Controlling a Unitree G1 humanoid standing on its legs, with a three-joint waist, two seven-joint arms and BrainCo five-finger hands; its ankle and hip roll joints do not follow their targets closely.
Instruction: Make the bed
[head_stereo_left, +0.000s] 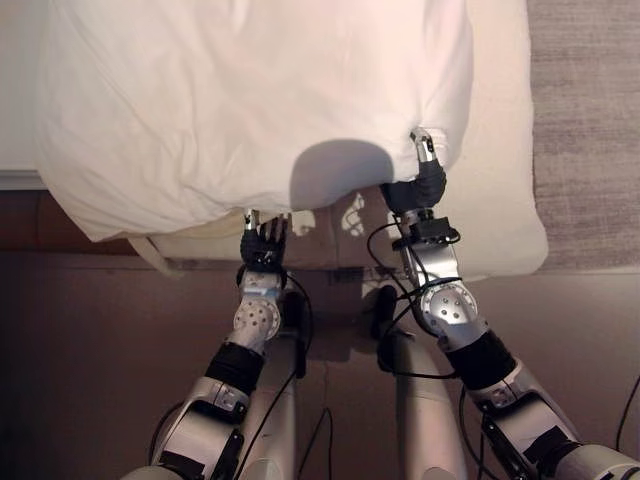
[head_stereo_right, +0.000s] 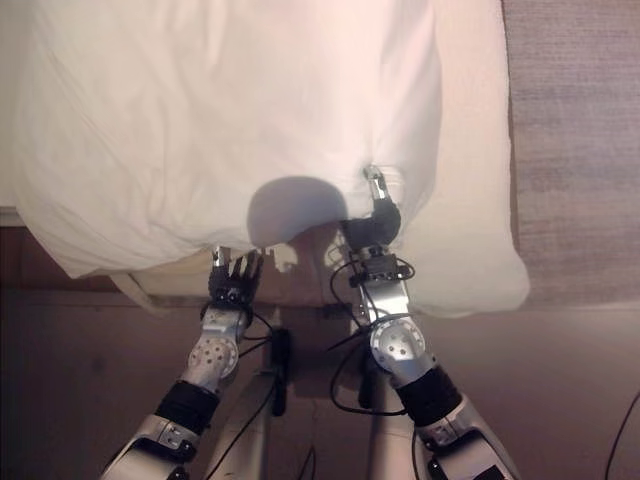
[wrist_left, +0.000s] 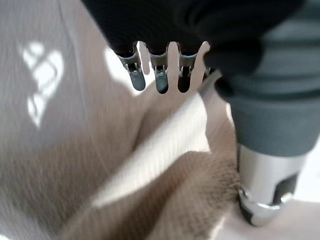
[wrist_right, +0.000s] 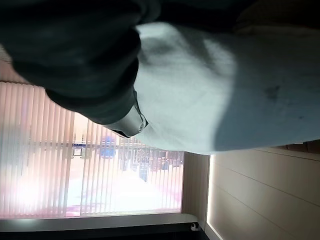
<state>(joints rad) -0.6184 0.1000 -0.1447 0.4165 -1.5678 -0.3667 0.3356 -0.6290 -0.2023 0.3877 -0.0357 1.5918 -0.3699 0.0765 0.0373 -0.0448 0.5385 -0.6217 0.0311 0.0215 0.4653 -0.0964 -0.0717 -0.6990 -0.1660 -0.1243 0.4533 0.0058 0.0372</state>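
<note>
A white duvet (head_stereo_left: 250, 100) lies bunched over most of the bed, its near edge stopping short of the cream sheet's edge below. My left hand (head_stereo_left: 263, 245) is at the bed's near edge, just under the duvet's hem. In the left wrist view its fingers (wrist_left: 160, 75) hang open above a fold of beige cloth (wrist_left: 165, 150), with the thumb beside it. My right hand (head_stereo_left: 425, 180) reaches further in, and the duvet puckers where it pinches the near right corner. The right wrist view has white cloth (wrist_right: 225, 90) pressed against that hand (wrist_right: 75, 60).
Grey carpet (head_stereo_left: 585, 120) runs along the bed's right side. Dark floor (head_stereo_left: 90, 350) lies in front of the bed around my arms. A window with vertical blinds (wrist_right: 75, 165) and a pale panelled wall (wrist_right: 260, 200) appear past the right hand.
</note>
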